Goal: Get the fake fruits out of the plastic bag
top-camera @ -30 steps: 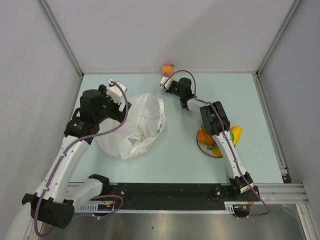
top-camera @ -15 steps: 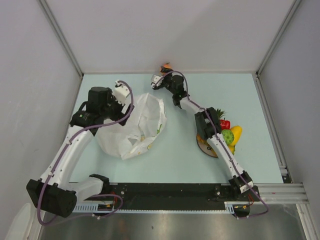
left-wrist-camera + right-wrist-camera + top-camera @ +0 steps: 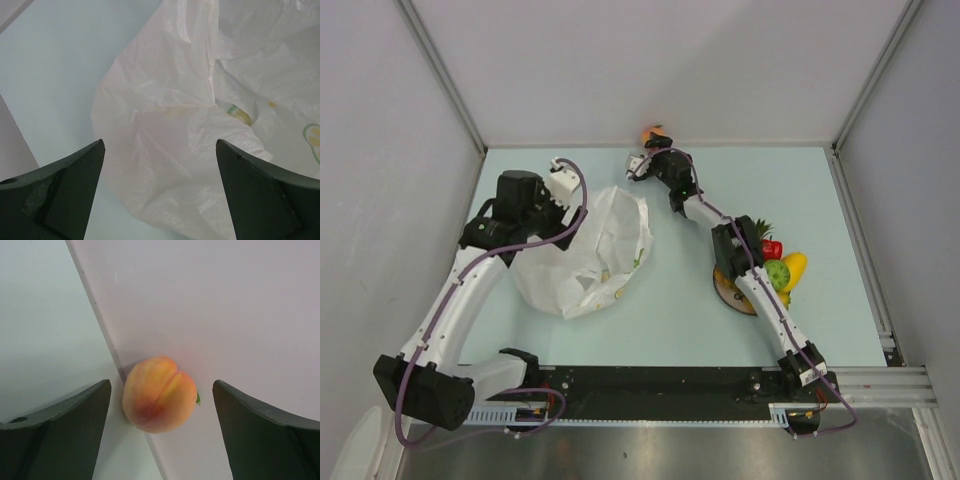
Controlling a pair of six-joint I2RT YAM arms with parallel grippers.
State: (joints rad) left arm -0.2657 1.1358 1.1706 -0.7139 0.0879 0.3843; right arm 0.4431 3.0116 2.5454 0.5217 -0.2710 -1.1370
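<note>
The right tool [image 3: 642, 163] is held wide open; the peach [image 3: 159, 395] is seen just ahead of it, ungripped, seemingly touching the wall [image 3: 225, 300]. The left tool [image 3: 160, 142] is spread wide, with the bag [image 3: 235, 75] directly below it.

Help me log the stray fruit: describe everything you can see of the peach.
The peach is small, round and smooth, plastic-looking, pink-orange shading to yellow, with a crease down its face and a tiny green leaf at one side. It lies alone at the far edge of the table, against the foot of the back wall. The right end effector points at it, open, neither finger touching it.
</note>
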